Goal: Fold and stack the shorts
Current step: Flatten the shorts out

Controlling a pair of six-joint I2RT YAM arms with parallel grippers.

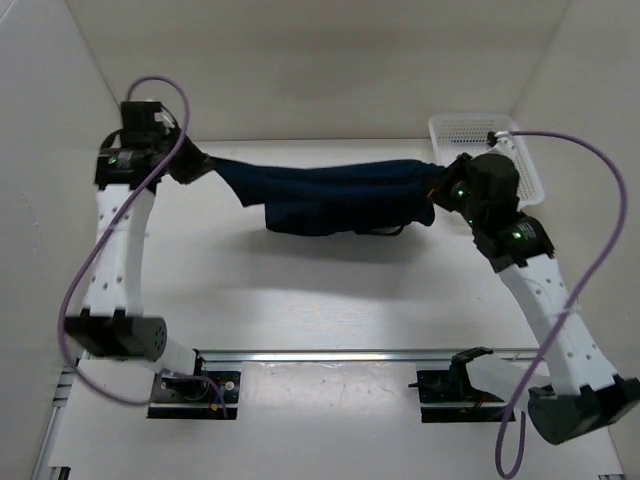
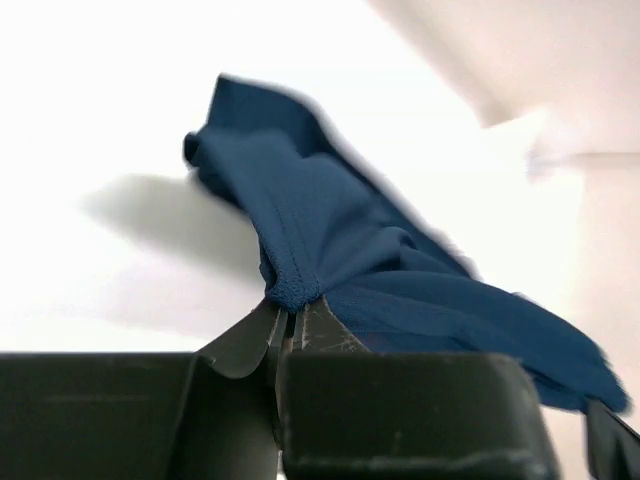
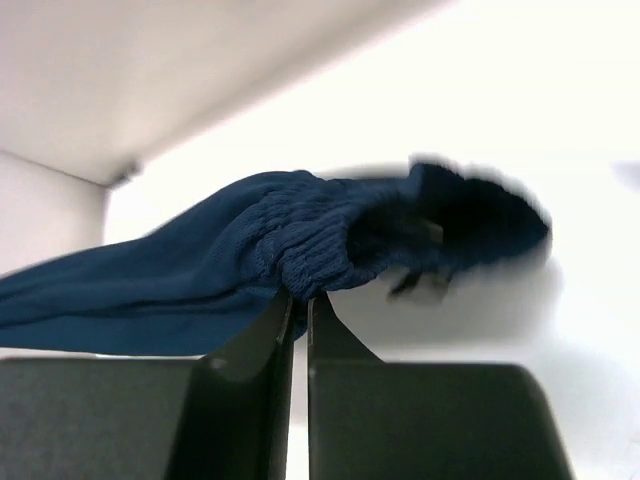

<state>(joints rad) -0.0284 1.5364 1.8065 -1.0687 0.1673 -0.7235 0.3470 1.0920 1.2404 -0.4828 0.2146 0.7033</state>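
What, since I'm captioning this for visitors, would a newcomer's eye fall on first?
The dark navy shorts, hanging stretched like a hammock across the middle of the scene. Each end is pinched in a shut gripper: the left gripper at the far left, the right gripper at the far right, just in front of a white mesh basket in the corner.

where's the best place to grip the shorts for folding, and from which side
At the two far ends, each from its own outer side. The shorts hang stretched as a long band: the right gripper pinches the thick ribbed waistband, the left gripper a seamed edge. Those firm edges likely hold better than the loose middle.
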